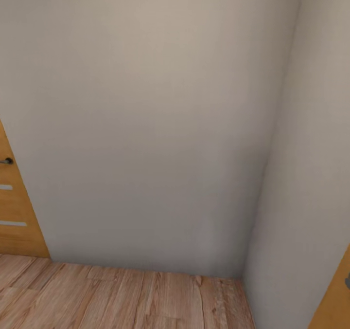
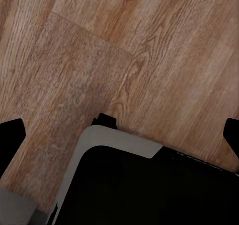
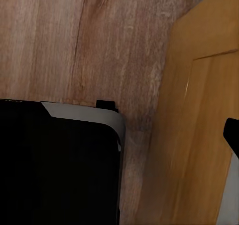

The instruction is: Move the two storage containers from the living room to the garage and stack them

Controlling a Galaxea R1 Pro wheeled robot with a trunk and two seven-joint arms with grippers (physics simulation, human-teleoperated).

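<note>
Soft, even light is falling on the grey wall (image 1: 146, 124), dimming gently toward the corner (image 1: 253, 231). The plank floor (image 1: 121, 300) is rendering slightly blurred, without glare. In both wrist views the black robot base (image 2: 149, 190) is showing no detail.

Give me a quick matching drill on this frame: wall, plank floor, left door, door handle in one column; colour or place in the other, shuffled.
Things:
1. wall
2. plank floor
3. left door
4. door handle

Descriptions:
A. light wood grain, along the bottom of the head view
B. dark, small, on the door at the head view's left edge
C. plain off-white, meeting another wall in a corner
D. orange-tan panel with pale horizontal strips

Pairs: 1-C, 2-A, 3-D, 4-B
</note>
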